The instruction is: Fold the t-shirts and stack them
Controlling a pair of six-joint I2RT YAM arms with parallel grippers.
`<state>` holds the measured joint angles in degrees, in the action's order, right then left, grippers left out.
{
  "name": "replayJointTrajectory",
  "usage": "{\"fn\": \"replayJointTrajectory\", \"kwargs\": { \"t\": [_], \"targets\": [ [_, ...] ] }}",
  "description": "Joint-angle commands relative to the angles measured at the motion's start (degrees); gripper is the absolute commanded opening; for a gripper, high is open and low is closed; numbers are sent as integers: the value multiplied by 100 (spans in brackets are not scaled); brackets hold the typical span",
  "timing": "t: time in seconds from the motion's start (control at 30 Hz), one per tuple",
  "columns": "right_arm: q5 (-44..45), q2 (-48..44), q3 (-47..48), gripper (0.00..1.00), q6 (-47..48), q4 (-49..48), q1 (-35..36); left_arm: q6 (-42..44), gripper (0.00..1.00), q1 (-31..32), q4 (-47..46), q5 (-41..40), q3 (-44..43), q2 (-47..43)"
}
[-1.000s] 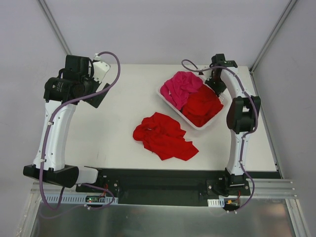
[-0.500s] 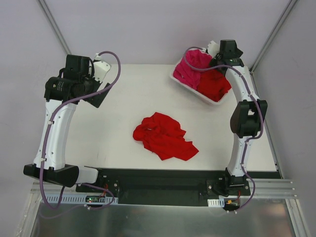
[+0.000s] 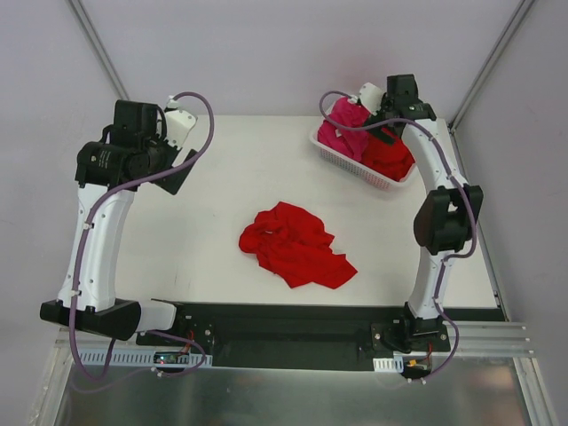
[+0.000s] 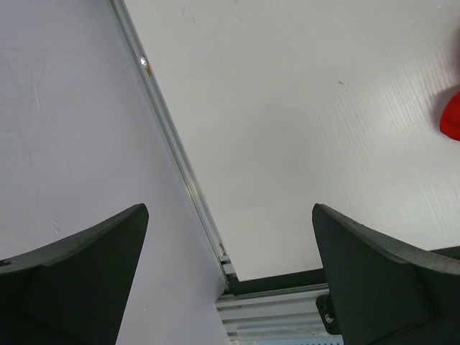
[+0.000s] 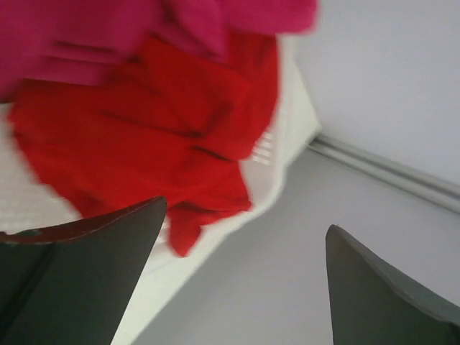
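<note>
No readable text, label or number anywhere.

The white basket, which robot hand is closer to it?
Right. The right gripper is right over the basket; the left gripper sits across the table, at its far-left side.

White-shelled left arm (image 3: 96, 240) and right arm (image 3: 432, 275), black joints, looping purple cables (image 3: 212, 124), dark wedge-shaped tool fingers (image 4: 79, 280).

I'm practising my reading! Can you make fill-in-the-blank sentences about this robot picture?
The pink t-shirt lies in the white ____. The crumpled t-shirt alone on the table is ____. The right hand is ____, holding nothing.
Missing words: basket, red, open.
</note>
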<state>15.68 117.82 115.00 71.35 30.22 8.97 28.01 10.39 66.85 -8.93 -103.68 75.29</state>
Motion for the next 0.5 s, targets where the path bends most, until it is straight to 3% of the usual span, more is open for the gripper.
{"fn": "replayJointTrajectory", "kwargs": {
  "t": [0.0, 0.1, 0.3, 0.47],
  "targets": [
    [-2662, -1129, 647, 98, -798, 2598, 455, -50, 99, -29, 100, 49, -30, -163],
    [-2965, -1235, 445, 99, -903, 3181, 736, -41, 99, -29, 100, 75, 5, -163],
    [-3177, -849, 137, 91, -851, 3850, 843, 11, 99, -29, 100, 49, 14, -155],
    [-2721, -322, 181, 89, -816, 3589, 834, 64, 99, -29, 100, -30, 58, -216]
  ]
}}
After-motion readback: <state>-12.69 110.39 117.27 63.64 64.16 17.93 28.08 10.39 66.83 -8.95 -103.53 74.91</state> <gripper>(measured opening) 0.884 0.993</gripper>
